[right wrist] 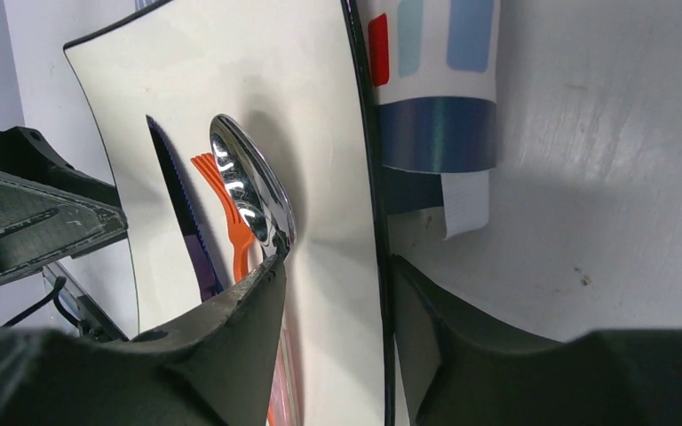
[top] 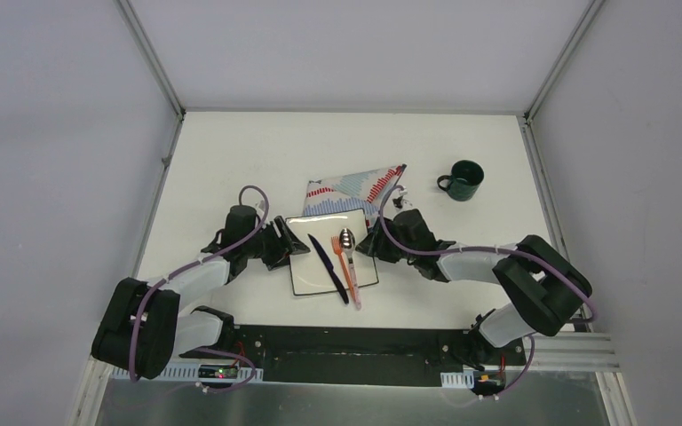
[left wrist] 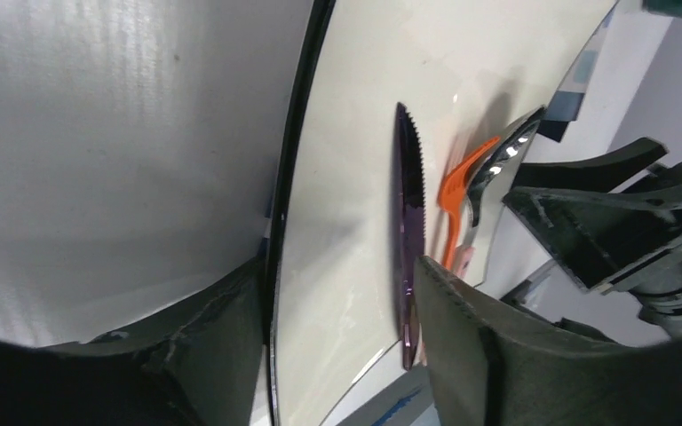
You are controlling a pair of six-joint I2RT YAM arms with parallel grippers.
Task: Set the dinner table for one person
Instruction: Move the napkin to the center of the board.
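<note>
White plate [top: 303,272] on the desk [top: 231,160], with left gripper [top: 288,249] and right gripper [top: 372,241] each about half open astride its opposite edges.

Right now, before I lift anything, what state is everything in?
plate: flat on the dinner table, far edge over the cloth.
knife: lying on the plate.
fork: lying beside the knife.
spoon: lying beside the fork.
cloth: folded, partly under the plate.
mug: upright, standing alone.
left gripper: open, straddling the plate's left edge.
right gripper: open, straddling its right edge.
</note>
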